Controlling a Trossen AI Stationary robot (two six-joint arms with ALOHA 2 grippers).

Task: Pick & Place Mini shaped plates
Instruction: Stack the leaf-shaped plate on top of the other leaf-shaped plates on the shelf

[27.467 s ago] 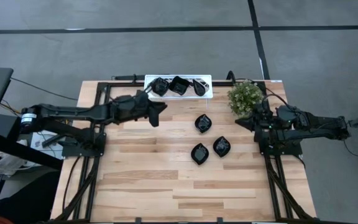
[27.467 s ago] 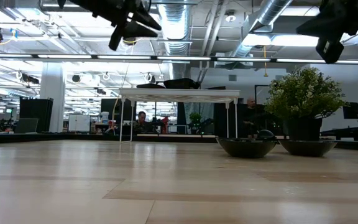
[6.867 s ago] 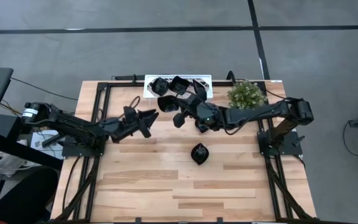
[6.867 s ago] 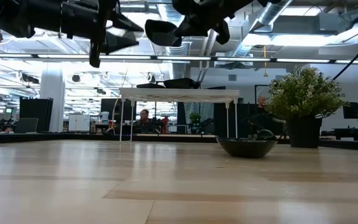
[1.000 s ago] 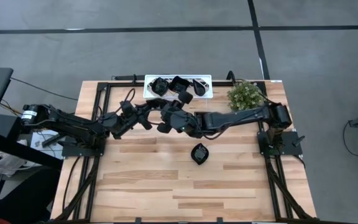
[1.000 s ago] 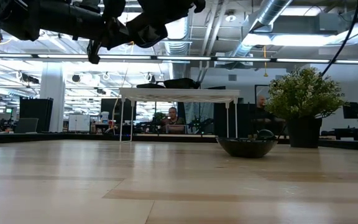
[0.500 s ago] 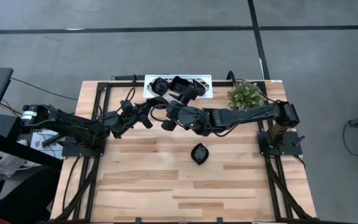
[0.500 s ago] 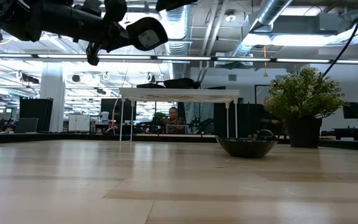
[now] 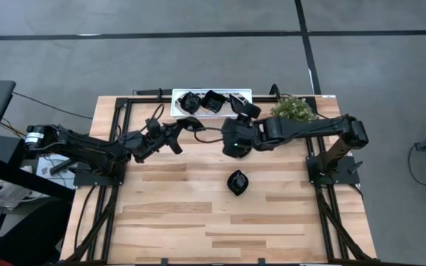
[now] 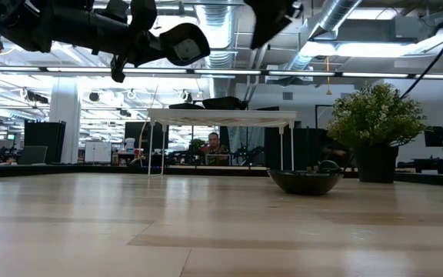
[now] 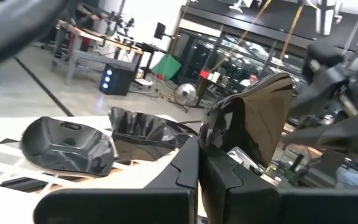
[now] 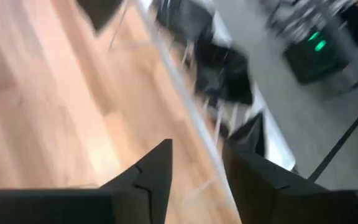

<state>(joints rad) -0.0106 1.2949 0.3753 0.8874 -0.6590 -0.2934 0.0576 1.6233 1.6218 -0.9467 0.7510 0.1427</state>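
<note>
Holding one black mini plate [image 9: 191, 124] up in the air just beside the white tray [image 9: 248, 103], the left gripper [image 9: 182, 130] has its jaws shut tight on it. Right gripper [image 9: 233, 145] hangs near the tray w/ jaws apart, nothing in them. More plates [image 9: 211, 101] sit in the tray. One plate [image 9: 237, 182] lies on the counter [image 9: 198, 214], well apart from the tray.

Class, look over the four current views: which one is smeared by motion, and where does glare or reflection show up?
Right wrist view: streaked with motion blur, the tray and the dishes on it smeared. Left wrist view: sharp nearby, room lights mirrored on the glossy plate held in the left pincer. Low view: bright ceiling lights leave the arms as dark silhouettes. High view: even light, no glare.
</note>
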